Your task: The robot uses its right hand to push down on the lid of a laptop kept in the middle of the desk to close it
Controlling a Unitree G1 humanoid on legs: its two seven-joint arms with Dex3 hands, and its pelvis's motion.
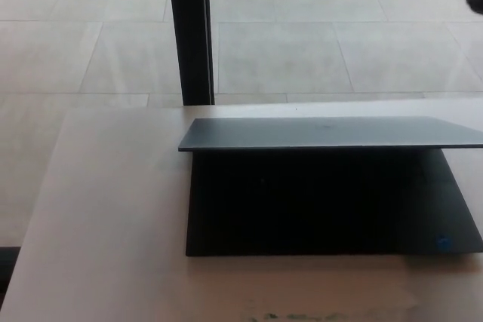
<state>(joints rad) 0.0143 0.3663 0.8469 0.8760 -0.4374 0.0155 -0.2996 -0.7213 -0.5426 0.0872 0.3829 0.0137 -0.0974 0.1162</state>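
Pale floor tiles (317,50) and a dark upright post (190,32) fill the background beyond the far edge of a light tabletop (106,209). On it, reaching to the right edge of the view, sits a dark laptop (324,201) with its lid (324,133) tipped far down over the black base but still ajar, a small blue sticker (444,243) near the base's front right corner. Only the right robot hand's fingertips show, at the top right corner of the view; the left hand is out of view.
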